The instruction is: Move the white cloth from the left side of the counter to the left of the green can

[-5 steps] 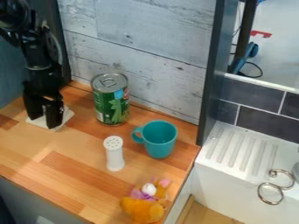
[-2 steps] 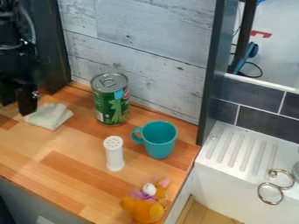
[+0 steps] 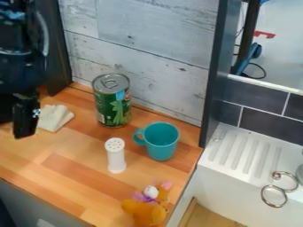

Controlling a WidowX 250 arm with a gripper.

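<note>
Hanging beside the white cloth (image 3: 55,118), the gripper (image 3: 20,122) should clear its folds without snagging; it is wide open and holds nothing.

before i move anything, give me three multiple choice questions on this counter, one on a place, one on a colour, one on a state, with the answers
1. Where does the white cloth lie?
A) on the ridged white drainboard
B) in view, to the left of the green can
C) under the plush toy

2. What colour is the mug?
A) red
B) yellow
C) teal

3. How is the green can placed?
A) upright, its lid on
B) on its side
C) upright, its lid off

Answers:
1: B, the cloth lies on the wooden counter, left of the can.
2: C, the mug's outside and handle are both teal.
3: A, the lid with its ring pull covers the top, facing up.
</note>
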